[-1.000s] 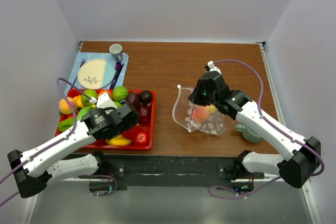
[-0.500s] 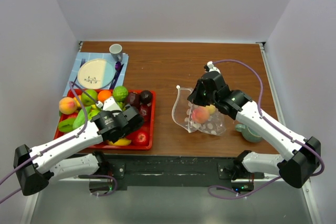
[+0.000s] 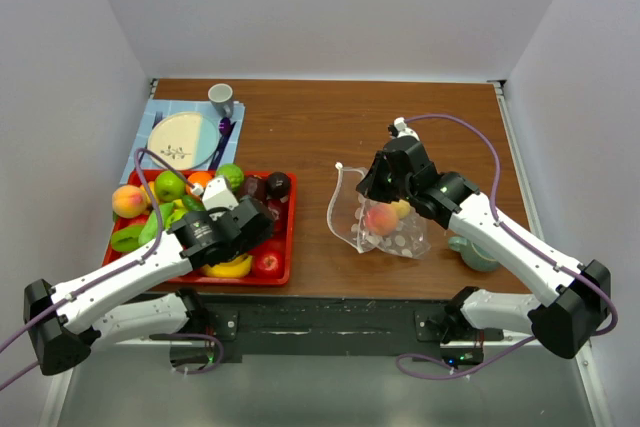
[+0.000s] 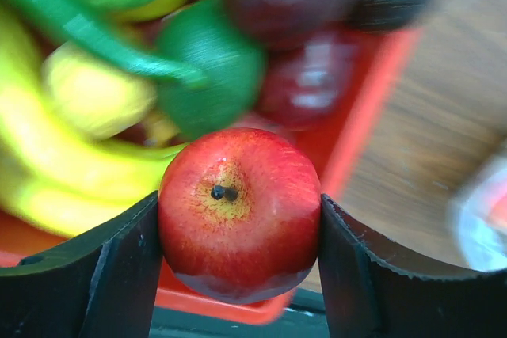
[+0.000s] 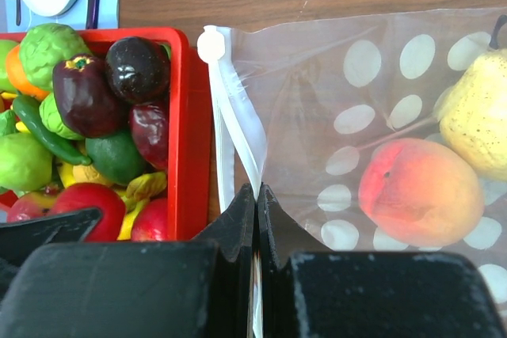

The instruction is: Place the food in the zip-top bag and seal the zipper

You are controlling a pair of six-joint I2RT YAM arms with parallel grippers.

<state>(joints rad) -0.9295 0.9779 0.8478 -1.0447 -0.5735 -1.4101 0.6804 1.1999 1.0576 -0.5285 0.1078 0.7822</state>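
My left gripper is shut on a red apple and holds it over the front right part of the red tray; from above the gripper hides the apple. The tray holds several fruits and vegetables: limes, plums, bananas, a peach. My right gripper is shut on the mouth edge of the clear polka-dot zip-top bag, right beside its pale zipper, and holds it up. The bag holds a peach and a yellow pear.
A plate on a blue mat and a grey cup stand at the back left. A teal object lies right of the bag, under my right arm. Bare wood lies between tray and bag.
My left gripper has shifted right across the tray toward its right side. The right arm and the bag have not moved.
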